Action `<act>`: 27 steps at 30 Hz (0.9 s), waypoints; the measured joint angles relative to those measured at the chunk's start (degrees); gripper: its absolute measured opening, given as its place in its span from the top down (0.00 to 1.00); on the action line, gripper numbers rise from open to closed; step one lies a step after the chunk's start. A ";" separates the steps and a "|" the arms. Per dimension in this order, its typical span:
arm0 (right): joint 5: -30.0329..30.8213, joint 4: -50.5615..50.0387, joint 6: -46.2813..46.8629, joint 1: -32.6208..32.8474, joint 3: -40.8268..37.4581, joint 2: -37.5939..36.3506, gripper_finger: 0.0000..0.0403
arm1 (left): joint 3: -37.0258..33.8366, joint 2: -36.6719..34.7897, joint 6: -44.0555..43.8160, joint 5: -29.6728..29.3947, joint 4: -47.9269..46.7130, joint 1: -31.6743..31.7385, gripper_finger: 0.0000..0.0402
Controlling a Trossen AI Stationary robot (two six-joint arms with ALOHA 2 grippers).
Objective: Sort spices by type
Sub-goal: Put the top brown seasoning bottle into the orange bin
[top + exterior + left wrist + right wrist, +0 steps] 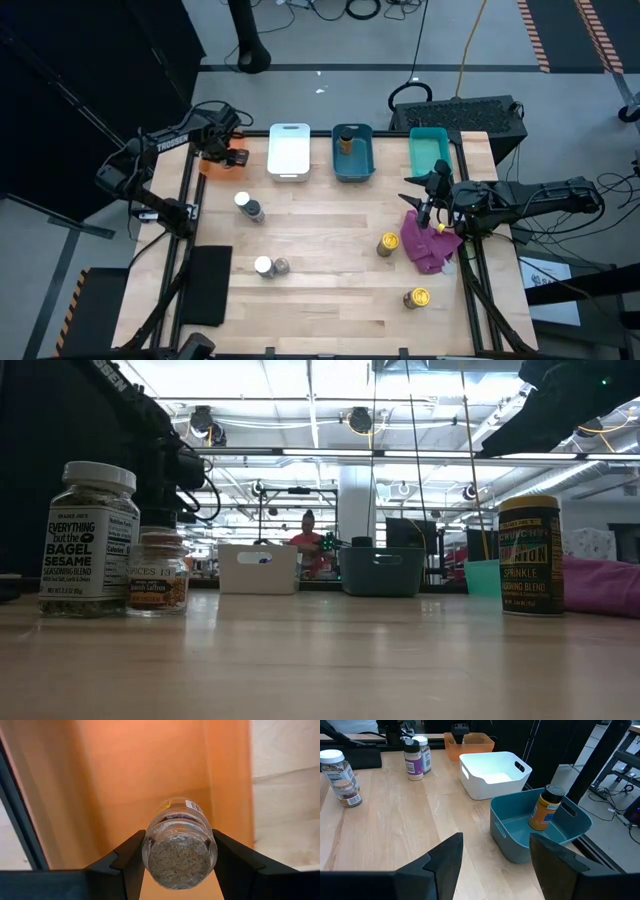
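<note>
Over orange bin point(125, 785), left gripper point(177, 855) pinching spice jar point(179, 847) between both fingers, jar upside down, long axis vertical, base toward wrist camera. Right gripper point(495, 855) spread, empty, above table point(330, 250) near magenta cloth point(428, 248).

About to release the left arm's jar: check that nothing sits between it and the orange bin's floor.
Nothing visible does. The left gripper holds a spice jar between its fingers directly over the orange bin, and the bin floor showing around the jar is bare. The patch straight beneath the jar is hidden.
</note>
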 joint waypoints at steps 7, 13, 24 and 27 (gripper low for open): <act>0.20 0.02 -0.42 0.01 0.00 0.00 0.48 | -1.26 0.00 1.18 -0.22 0.41 -0.40 0.50; 0.18 0.04 -0.42 0.01 0.00 -0.01 0.48 | -1.71 0.00 1.51 -0.52 1.12 -0.74 0.46; 0.17 0.04 -0.42 0.01 0.00 -0.01 0.48 | -1.71 0.00 0.57 -1.01 1.69 -0.72 0.45; 0.17 0.04 -0.42 0.01 0.00 0.00 0.48 | -1.71 0.00 1.16 -1.03 1.59 -0.72 0.45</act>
